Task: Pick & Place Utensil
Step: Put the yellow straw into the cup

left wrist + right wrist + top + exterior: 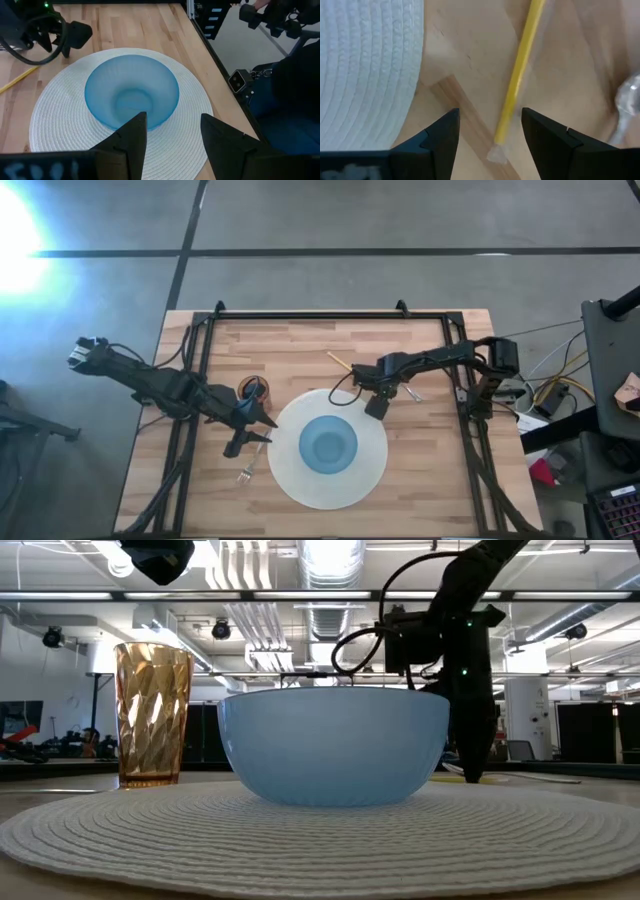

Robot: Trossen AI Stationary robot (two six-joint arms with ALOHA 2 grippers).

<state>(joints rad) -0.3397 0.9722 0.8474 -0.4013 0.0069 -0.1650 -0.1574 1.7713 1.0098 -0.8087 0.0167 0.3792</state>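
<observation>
Right wrist view shows the right gripper (pixel 490 132) low over the bare wood with its fingers spread wide and a yellow-handled utensil (pixel 517 80) lying on the desk between them, not yet touched. A silver metal utensil (pixel 626 107) lies just beside it, farther toward the desk's right edge. The round white placemat (pixel 365 65) begins just on the other side of the gripper.

From the high view, the right gripper (pixel 377 402) sits at the placemat's (pixel 290 480) back right rim, near the middle of the desk, with the blue bowl (pixel 328 445) at the mat's centre. The left gripper (pixel 262 423) hangs over the mat's left rim, fingers apart and holding nothing, near the amber glass (pixel 250 390). A silver metal fork (pixel 247 468) lies beside the mat's left edge.

Risks, as I judge them: the yellow handle is thin and lies flat, so closing too high would miss it, and closing too low would scrape the fingertips on the wood. It also runs at a slant between the fingers, so an off-centre pinch could roll or flick it toward the silver metal utensil. The mat's raised edge is close and might snag one finger.
</observation>
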